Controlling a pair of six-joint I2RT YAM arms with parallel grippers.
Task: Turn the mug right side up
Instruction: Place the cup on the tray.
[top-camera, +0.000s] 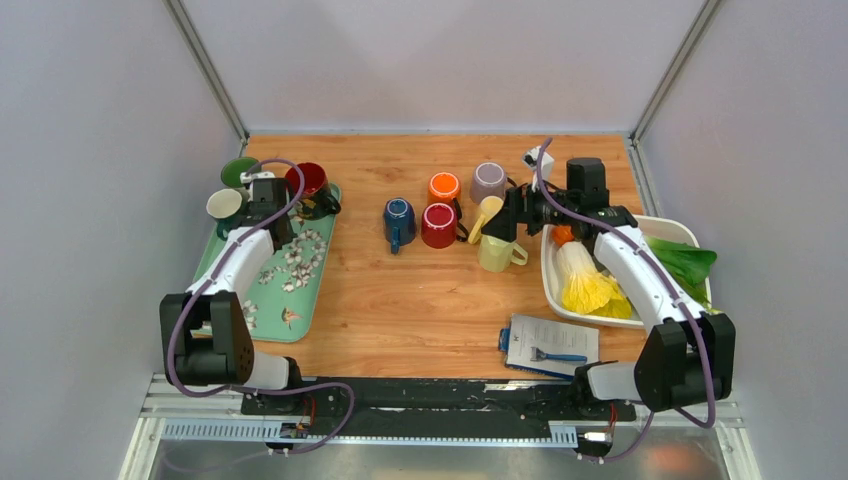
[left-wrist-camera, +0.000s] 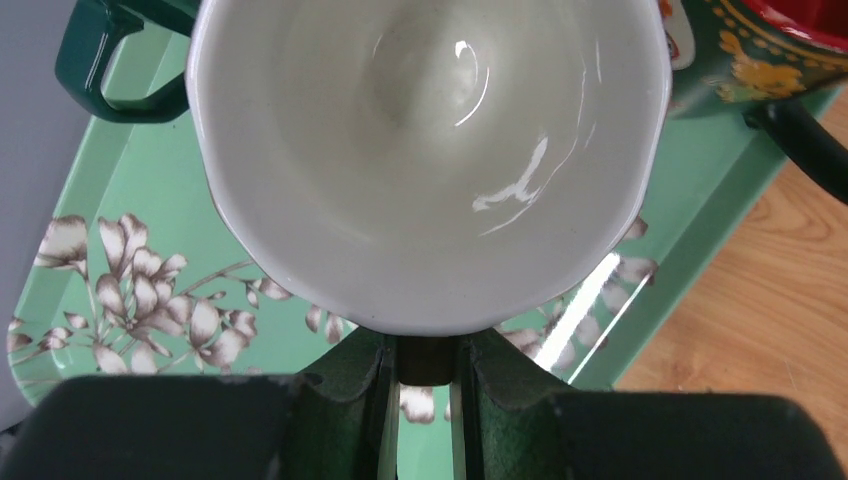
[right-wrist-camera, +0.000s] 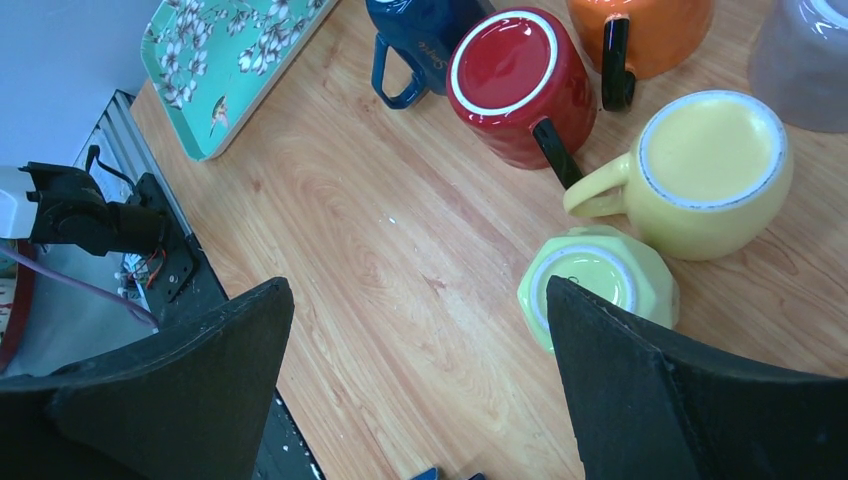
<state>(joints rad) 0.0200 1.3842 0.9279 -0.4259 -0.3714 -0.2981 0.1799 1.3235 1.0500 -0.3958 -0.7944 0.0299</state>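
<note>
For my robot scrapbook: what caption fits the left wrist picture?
Left pincer holds a white-lined mug over the green flowered tray.

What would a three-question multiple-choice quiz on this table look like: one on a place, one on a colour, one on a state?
1. Where is the white mug?
A. In the left gripper, over the green tray.
B. In the right gripper.
C. Beside the blue mug.

2. What colour is the base-up mug next to the blue mug?
A. Black.
B. Red.
C. Pink.

3. How is the right gripper?
A. Shut on the blue mug.
B. Shut on the white mug.
C. Open, holding nothing.

Answers:
1 A: the left fingers pinch its handle, with the tray below.
2 B: its upturned base and sides show red.
3 C: its fingers stand wide apart with nothing held between them.
</note>
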